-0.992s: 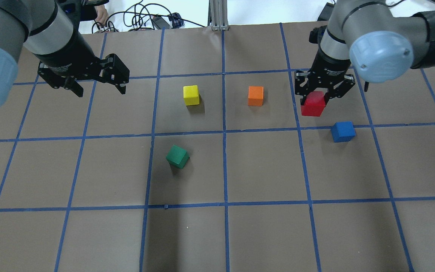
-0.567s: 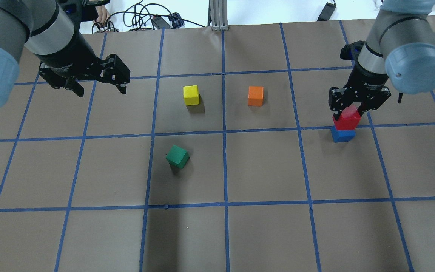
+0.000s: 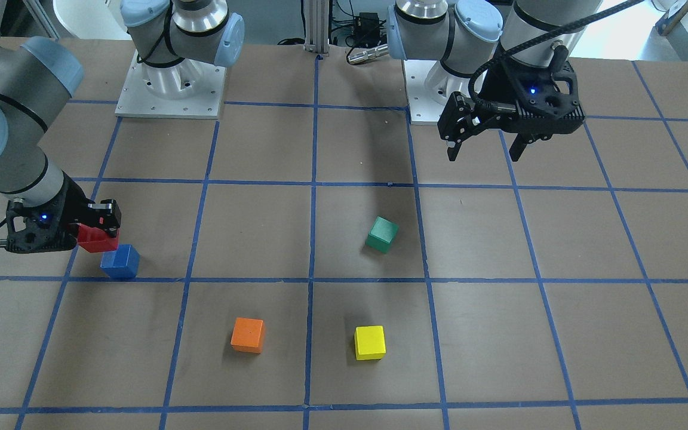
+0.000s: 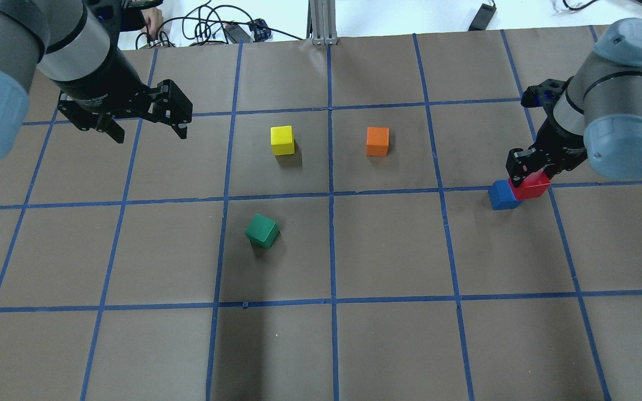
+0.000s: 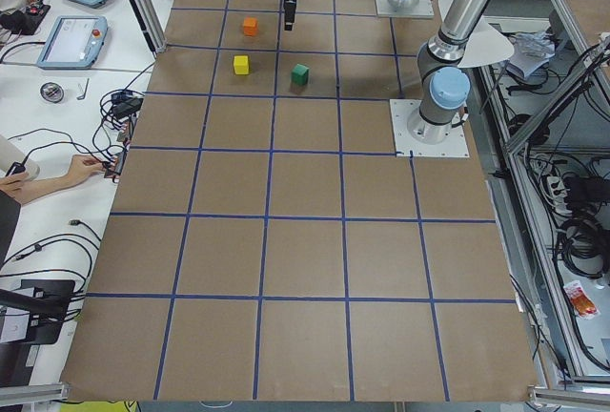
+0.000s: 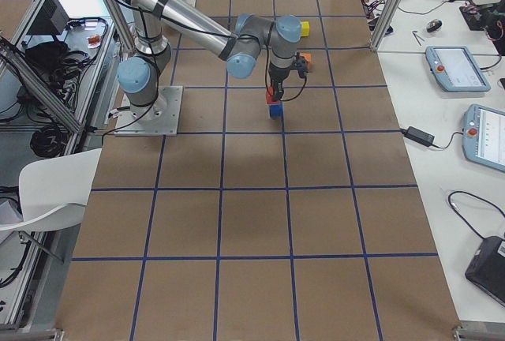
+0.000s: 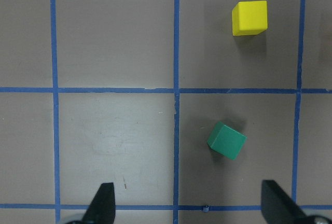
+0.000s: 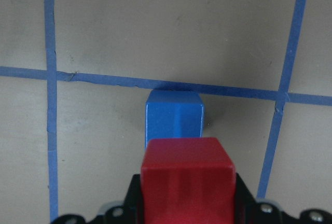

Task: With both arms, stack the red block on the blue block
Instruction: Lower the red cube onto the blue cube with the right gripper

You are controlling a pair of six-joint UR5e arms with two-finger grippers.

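Observation:
My right gripper [image 4: 530, 177] is shut on the red block [image 4: 534, 187] and holds it just over the right side of the blue block [image 4: 501, 195], which stands on the brown table by a blue tape line. In the front view the red block [image 3: 95, 239] sits up and left of the blue block [image 3: 120, 261]. In the right wrist view the red block [image 8: 188, 178] hides the near edge of the blue block [image 8: 174, 117]. I cannot tell whether they touch. My left gripper [image 4: 149, 136] is open and empty, raised over the far left; its fingers [image 7: 104, 204] show in the left wrist view.
A yellow block [image 4: 282, 140] and an orange block [image 4: 377, 141] stand in the far middle squares. A green block [image 4: 261, 230] sits turned near the centre. Cables [image 4: 209, 27] lie beyond the far edge. The arm bases [image 3: 171, 89] stand on the robot's side.
My right gripper carried the red block right and nearer, from far left of the blue block to over it, then slightly past its right side. The left arm has not moved.

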